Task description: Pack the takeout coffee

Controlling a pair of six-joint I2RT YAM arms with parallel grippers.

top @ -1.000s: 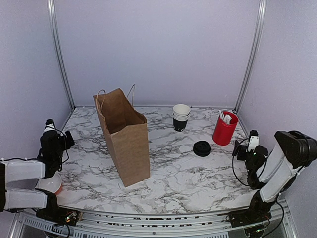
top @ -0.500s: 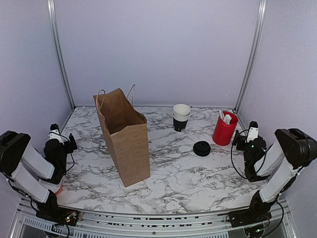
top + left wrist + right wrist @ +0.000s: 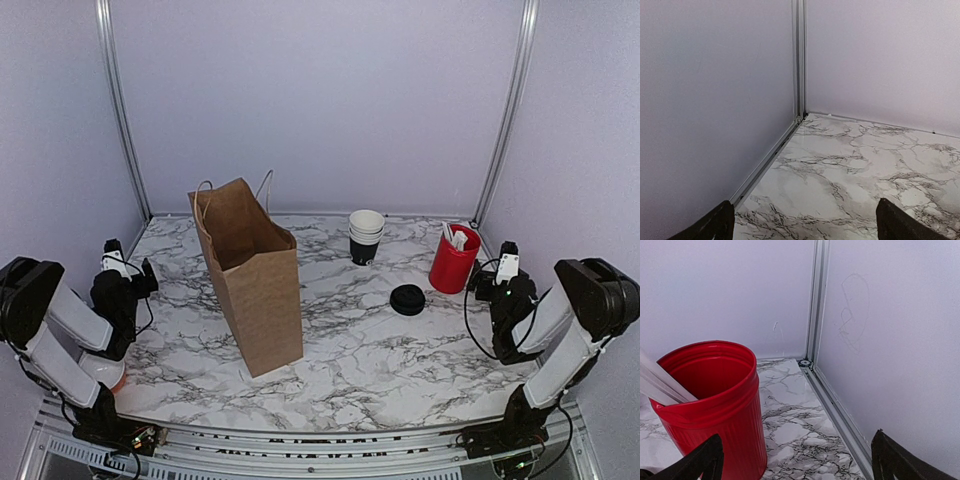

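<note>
gaping wide and empty, left tool (image 3: 805, 212) and right tool (image 3: 796, 439), brown bag (image 3: 255, 290) between

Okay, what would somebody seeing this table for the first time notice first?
The tall brown paper bag standing open, left of centre on the marble table, dominates. Next comes the bright red canister holding white sticks at the back right. Between them sit a stack of mostly white cups and a flat black lid.

We see robot lab cell: lilac wall panels (image 3: 320, 100), aluminium corner rails (image 3: 124, 110), marble-print tabletop (image 3: 380, 350), left arm (image 3: 70, 320) and right arm (image 3: 560, 330) bolted at edge.
</note>
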